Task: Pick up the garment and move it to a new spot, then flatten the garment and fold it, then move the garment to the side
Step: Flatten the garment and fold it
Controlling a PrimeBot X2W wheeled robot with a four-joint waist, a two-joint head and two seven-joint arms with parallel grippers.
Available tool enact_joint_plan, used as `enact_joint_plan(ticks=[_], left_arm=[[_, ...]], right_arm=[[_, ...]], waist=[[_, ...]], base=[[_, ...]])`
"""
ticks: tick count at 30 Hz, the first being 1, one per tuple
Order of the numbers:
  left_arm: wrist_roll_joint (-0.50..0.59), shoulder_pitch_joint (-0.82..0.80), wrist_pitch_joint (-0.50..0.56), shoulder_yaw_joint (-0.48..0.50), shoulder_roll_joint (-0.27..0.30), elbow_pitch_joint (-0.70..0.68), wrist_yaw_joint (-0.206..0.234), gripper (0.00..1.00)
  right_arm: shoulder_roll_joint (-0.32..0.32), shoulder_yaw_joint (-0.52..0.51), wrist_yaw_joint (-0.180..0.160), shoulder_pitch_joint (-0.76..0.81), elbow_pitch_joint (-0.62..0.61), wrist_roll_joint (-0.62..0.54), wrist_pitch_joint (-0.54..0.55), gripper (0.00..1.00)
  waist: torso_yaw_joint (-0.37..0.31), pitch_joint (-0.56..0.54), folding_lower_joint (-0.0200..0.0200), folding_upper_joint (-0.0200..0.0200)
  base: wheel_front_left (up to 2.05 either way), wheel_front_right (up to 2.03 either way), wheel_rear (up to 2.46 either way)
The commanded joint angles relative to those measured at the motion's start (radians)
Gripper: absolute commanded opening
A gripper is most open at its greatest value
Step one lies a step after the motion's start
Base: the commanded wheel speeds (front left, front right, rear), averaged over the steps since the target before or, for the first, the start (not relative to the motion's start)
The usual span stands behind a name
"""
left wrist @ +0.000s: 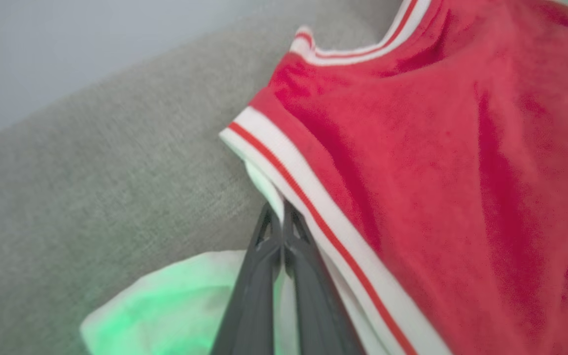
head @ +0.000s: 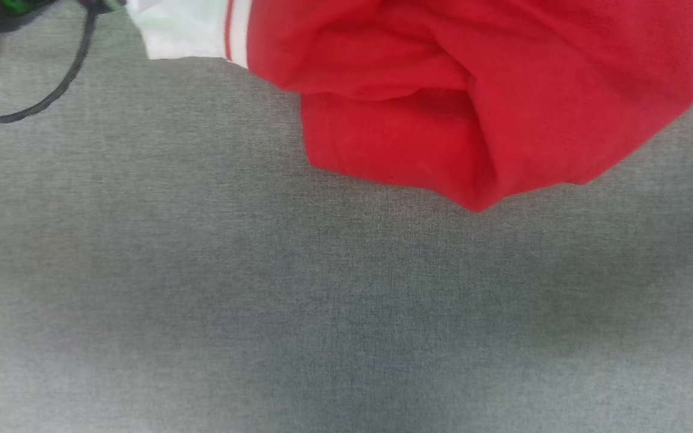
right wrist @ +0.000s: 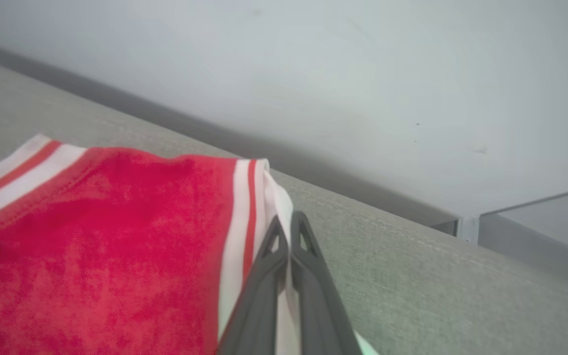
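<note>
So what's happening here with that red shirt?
A two-armed robot is handling a red jersey-style shirt with white sleeves and striped trim on a grey woven fabric surface. Its left claw is shut on white sleeve cloth beside a striped armhole edge. Its right claw is pinched shut on white cloth by another striped edge. The shirt is bunched up, not yet flattened or folded.

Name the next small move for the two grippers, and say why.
Probably raise both together: the left gripper and right gripper are each shut on the garment at a white sleeve edge, while its red body lies bunched on the grey surface.
</note>
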Motion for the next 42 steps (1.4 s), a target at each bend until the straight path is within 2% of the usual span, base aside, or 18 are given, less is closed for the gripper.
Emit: enact_joint_plan(ticks=[1,4,8,16,22,24,27,31,34,38,42], left_arm=[[-0.024,0.008,-0.069,0.013,-0.005,0.017,-0.003,0.00],[-0.027,-0.001,-0.166,0.016,-0.011,0.043,-0.002,0.00],[-0.024,-0.025,-0.301,0.030,-0.015,0.104,-0.002,0.00],[-0.024,-0.157,-0.561,0.131,-0.072,0.344,-0.002,0.00],[-0.005,-0.242,-0.617,0.178,-0.128,0.458,-0.001,0.00],[-0.009,-0.250,-0.622,0.176,-0.147,0.464,0.000,0.00],[-0.014,-0.208,-0.625,0.170,-0.145,0.448,0.000,0.00],[-0.060,-0.072,-0.625,0.142,-0.126,0.350,-0.001,0.00],[-0.103,0.068,-0.626,0.105,-0.066,0.226,-0.001,0.00],[-0.152,0.283,-0.631,0.095,0.009,0.058,-0.001,0.00],[-0.148,0.510,-0.631,0.102,0.076,-0.090,-0.001,0.00]], right_arm=[[-0.003,-0.034,0.000,-0.012,0.010,0.022,-0.060,0.00],[-0.005,-0.108,0.000,-0.018,0.048,0.034,-0.169,0.00],[0.028,-0.213,0.000,-0.051,0.136,0.017,-0.310,0.00],[0.102,-0.384,-0.001,-0.202,0.346,-0.095,-0.595,0.00],[0.134,-0.432,-0.001,-0.277,0.447,-0.163,-0.717,0.00],[0.147,-0.434,-0.001,-0.294,0.475,-0.180,-0.732,0.00],[0.155,-0.421,-0.001,-0.289,0.489,-0.187,-0.740,0.00],[0.146,-0.362,-0.001,-0.174,0.441,-0.156,-0.715,0.00],[0.123,-0.298,-0.001,-0.021,0.353,-0.093,-0.671,0.00],[0.045,-0.237,-0.001,0.268,0.180,0.042,-0.594,0.00],[-0.049,-0.224,-0.001,0.592,-0.022,0.173,-0.526,0.00]], waist=[[0.007,-0.033,0.0000,0.0000],[0.013,-0.067,0.0000,0.0000],[0.013,-0.110,0.0000,0.0000],[-0.008,-0.195,0.0000,0.0000],[-0.017,-0.234,0.0000,0.0000],[-0.013,-0.241,0.0000,0.0000],[-0.003,-0.243,0.0000,0.0000],[0.012,-0.266,0.0000,0.0000],[0.017,-0.291,0.0000,0.0000],[0.023,-0.332,0.0000,0.0000],[0.025,-0.368,0.0000,0.0000]], base=[[0.00,0.00,0.00],[0.00,0.00,0.00],[0.00,0.00,0.00],[0.00,0.00,0.00],[0.00,0.00,0.00],[0.00,0.00,0.00],[0.00,0.00,0.00],[0.00,0.00,0.00],[0.00,0.00,0.00],[0.00,0.00,0.00],[0.00,0.00,0.00]])
